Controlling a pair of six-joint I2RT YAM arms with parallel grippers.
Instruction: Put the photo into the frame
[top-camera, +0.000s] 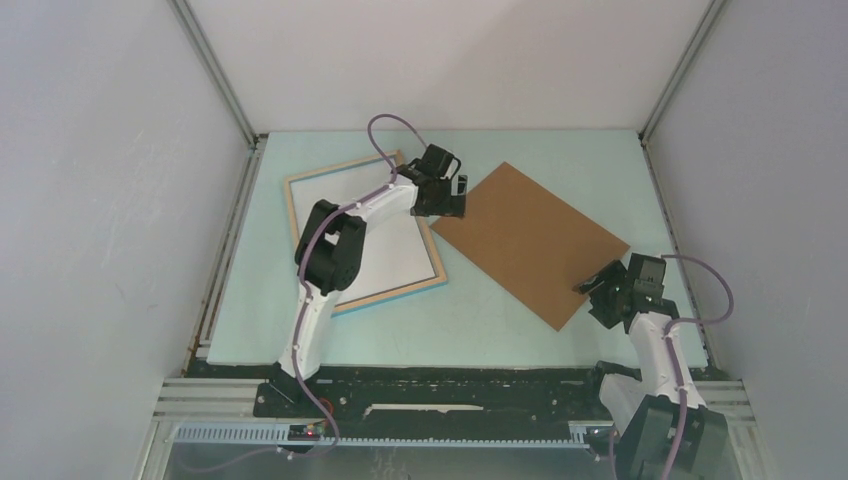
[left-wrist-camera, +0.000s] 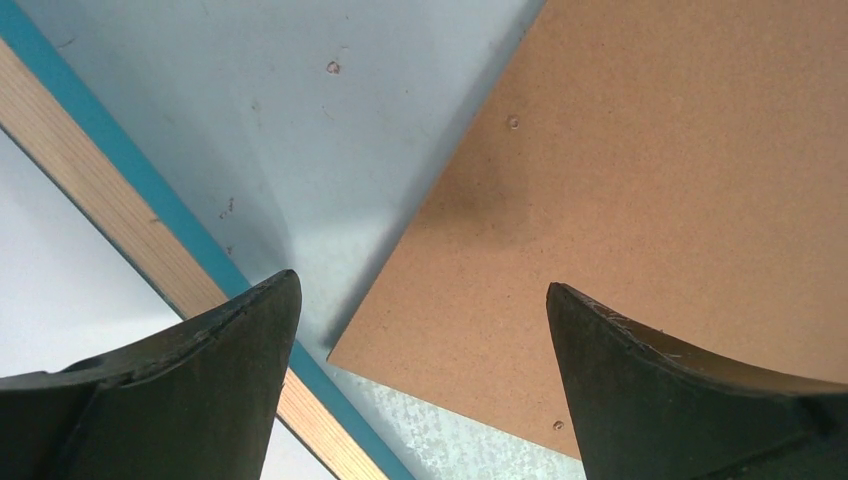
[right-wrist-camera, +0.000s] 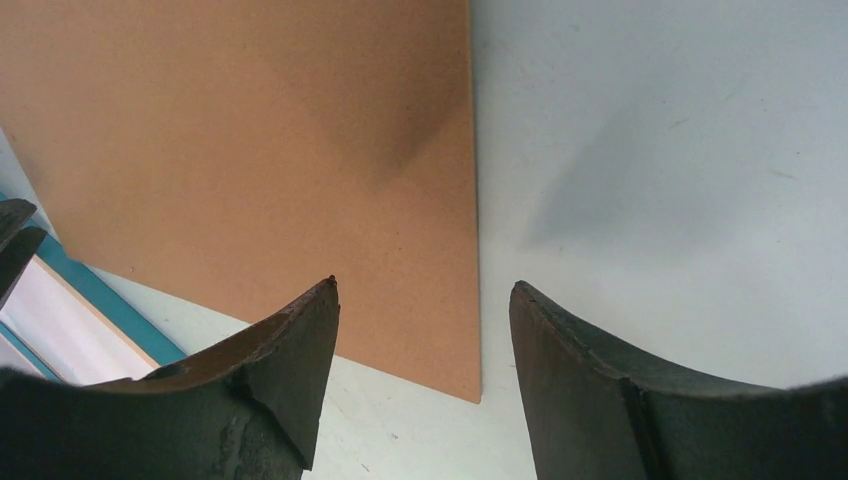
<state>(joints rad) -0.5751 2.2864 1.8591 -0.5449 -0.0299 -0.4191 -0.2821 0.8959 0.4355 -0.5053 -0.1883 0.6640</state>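
While both arms are out over the desk, neither tool grips anything.

Left tool: jaws spread as wide as they go, nothing between them. It points down over the gap between the frame and the brown board. In the wrist view one finger hangs over the frame's wood-and-teal edge and the other over the board, w/ the board's corner between them. Can't tell if either finger touches. Left arm rises from its base at the near edge, elbow bent high, forearm reaching fwd and right across the frame.

Right tool: jaws apart, less wide than the left, empty. It straddles the board's edge close to the near corner, w/ one finger over the board and the other over bare desk. Contact not clear. Right arm stays low and short, leaning fwd and left from its base at the near right.

Frame lies flat on the left half of the desk, turned at an angle, teal showing along its near and right edges. A white sheet fills its inside; no print shows, so prob. the photo back-up, but can't confirm. Board lies flat just right of the frame, also angled, not overlapping it.
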